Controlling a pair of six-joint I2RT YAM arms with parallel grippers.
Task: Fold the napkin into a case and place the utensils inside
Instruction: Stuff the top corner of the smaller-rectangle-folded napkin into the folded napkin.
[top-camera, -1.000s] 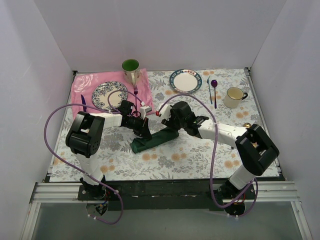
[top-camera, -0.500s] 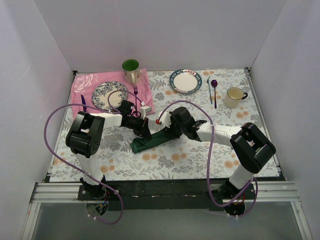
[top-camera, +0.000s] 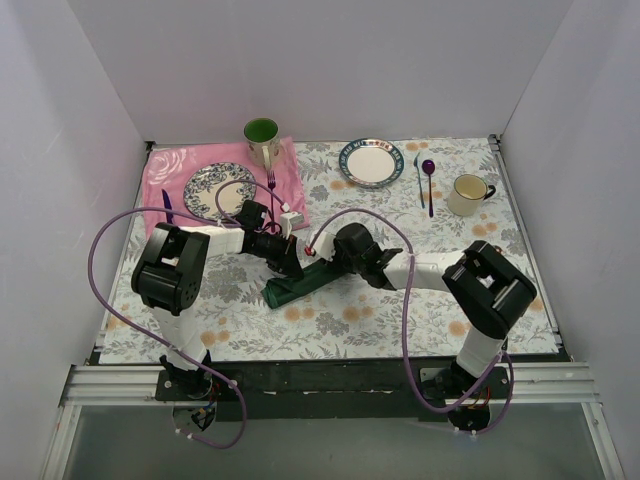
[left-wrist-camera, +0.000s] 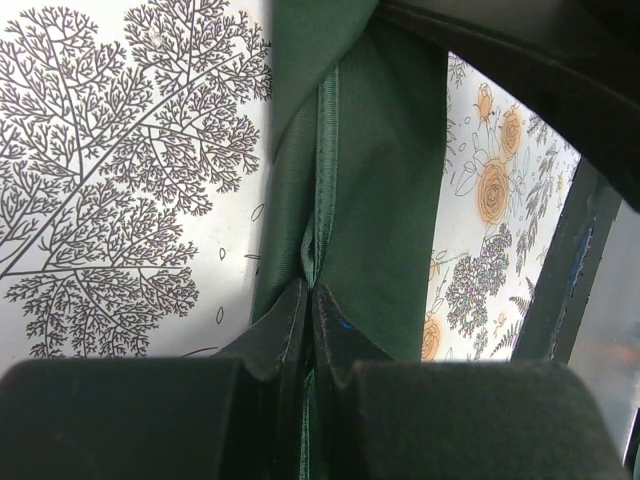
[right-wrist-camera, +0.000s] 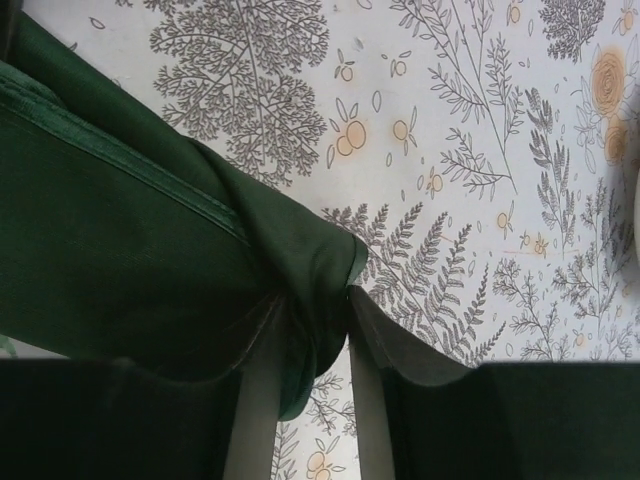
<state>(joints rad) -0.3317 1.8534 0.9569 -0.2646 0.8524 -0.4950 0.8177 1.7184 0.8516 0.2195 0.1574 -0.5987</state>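
Napkin is a long folded strip lying diagonally in the middle of the table, a bit toward the near edge, with an arm on each side. How do the grips look? (Ana)

Left gripper: jaws pinched fully together on the hem seam, toward the strip's left part. Right gripper: jaws part-way apart at the right end. A bunched fold fills the gap and touches both fingers. I'd call that held, but it's a thin bite. (Jo)

For the fold I'd keep both ends low, move them together and hold the strip taut so the layers don't slide. (Ana)

Agreed. The risk is the right side. It has a rounded bulge, not a flat edge, so it could slip out or drag only the top layer. Lift slowly and check all layers follow. Leave one end open as the pocket mouth. Can spot the utensils in the top view. (Jo)
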